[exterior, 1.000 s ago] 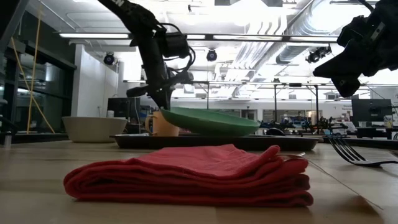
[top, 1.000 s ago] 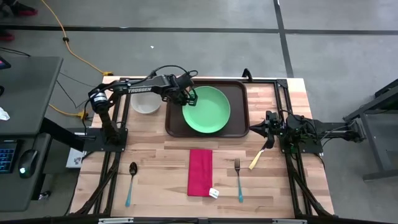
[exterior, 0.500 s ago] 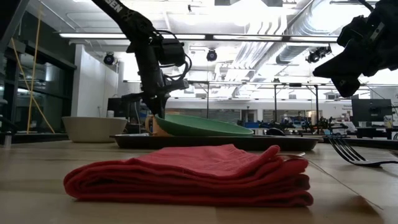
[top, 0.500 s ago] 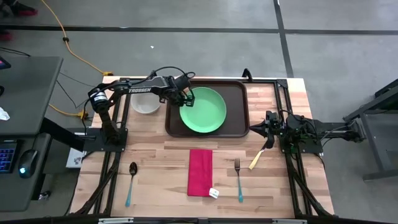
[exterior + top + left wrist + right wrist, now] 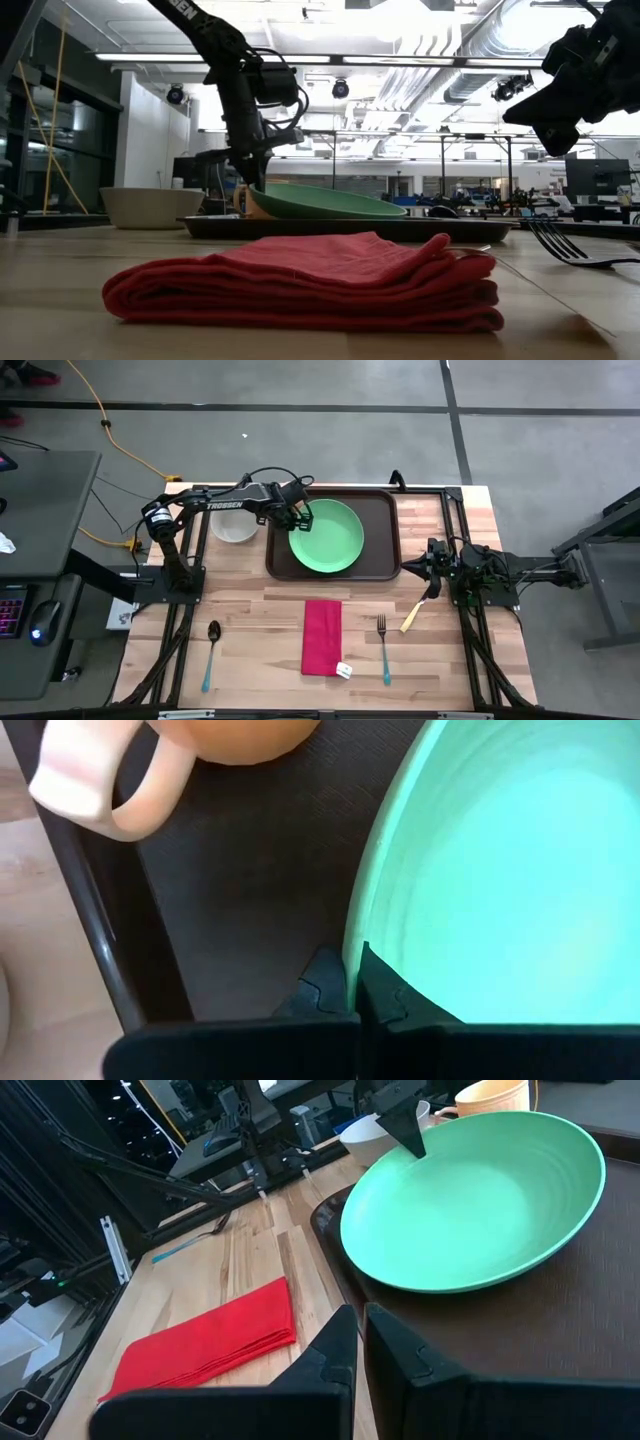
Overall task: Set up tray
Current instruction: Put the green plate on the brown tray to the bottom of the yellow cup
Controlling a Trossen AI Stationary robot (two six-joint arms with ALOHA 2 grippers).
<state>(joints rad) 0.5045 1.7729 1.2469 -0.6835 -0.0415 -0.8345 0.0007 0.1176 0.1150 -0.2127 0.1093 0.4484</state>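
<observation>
Pinching the plate (image 5: 327, 537) by its left rim, my left gripper (image 5: 299, 517) sits upper centre of the overhead frame, fingers clenched on that edge. The plate lies inside the tray (image 5: 382, 510), which rests on the desk (image 5: 260, 625) at upper centre. The plate looks down but possibly tilted on my side, so I'd ease it flat before letting go, then open slowly and lift straight up, minding the mug (image 5: 175, 750) just beside. My right gripper (image 5: 434, 558) waits at the right edge, clenched on nothing. Napkin (image 5: 322, 637), fork (image 5: 383, 647) and spoon (image 5: 210, 653) lie lower down.
</observation>
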